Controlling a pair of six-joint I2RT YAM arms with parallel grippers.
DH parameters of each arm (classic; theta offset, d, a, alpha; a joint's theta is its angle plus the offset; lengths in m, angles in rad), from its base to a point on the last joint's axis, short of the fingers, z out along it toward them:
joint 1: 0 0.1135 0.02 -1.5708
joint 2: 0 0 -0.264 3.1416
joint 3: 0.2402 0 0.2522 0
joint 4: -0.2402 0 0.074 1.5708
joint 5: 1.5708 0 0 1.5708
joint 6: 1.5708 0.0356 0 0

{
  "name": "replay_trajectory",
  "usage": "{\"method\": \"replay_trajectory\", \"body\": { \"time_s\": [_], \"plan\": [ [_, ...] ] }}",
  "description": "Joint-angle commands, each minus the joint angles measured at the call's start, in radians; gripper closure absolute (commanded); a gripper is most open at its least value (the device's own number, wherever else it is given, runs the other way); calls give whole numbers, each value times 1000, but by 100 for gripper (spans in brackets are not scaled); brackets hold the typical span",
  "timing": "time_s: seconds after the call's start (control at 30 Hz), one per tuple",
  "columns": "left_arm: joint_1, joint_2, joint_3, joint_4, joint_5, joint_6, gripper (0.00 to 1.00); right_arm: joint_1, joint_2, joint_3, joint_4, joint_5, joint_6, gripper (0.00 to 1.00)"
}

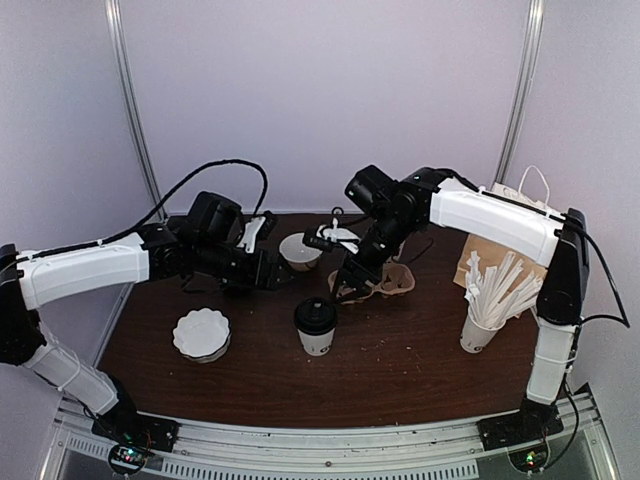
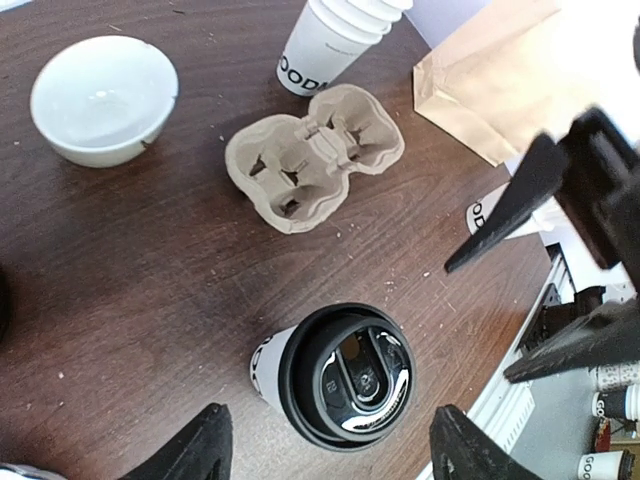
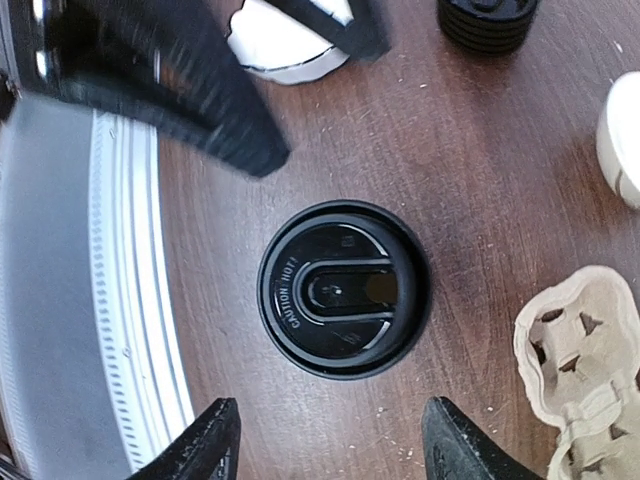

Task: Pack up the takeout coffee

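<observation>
The takeout coffee (image 1: 316,328) is a white paper cup with a black lid, standing upright on the dark wooden table, front centre. Seen from above, the takeout coffee (image 2: 340,385) lies just ahead of my left gripper (image 2: 330,445), whose jaws stand wide apart and hold nothing. My right gripper (image 3: 332,440) is also open and empty, and the lidded takeout coffee (image 3: 345,288) sits ahead of its fingertips. From the top camera, the left gripper (image 1: 280,270) and right gripper (image 1: 345,285) both hover behind the cup. A brown pulp cup carrier (image 1: 385,280) lies just behind it.
A white bowl (image 1: 300,250) sits behind the cup and a fluted white dish (image 1: 201,333) at the front left. A cup full of white wrapped sticks (image 1: 490,300) and a brown paper bag (image 1: 500,240) stand at the right. Nested white cups (image 2: 335,40) and black lids (image 3: 487,20) are nearby.
</observation>
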Motion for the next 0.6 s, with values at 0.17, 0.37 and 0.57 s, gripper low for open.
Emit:
{"method": "replay_trajectory", "body": {
  "time_s": [0.17, 0.37, 0.57],
  "plan": [
    [4, -47, -179, 53, 4, -139, 31, 121, 44, 11, 21, 216, -138, 32],
    [11, -22, -203, 124, 47, -152, 31, 142, 119, 73, -1, 249, -114, 30],
    [20, 19, -203, 173, 83, -156, 32, 143, 129, 75, 9, 266, -103, 30]
  ]
}}
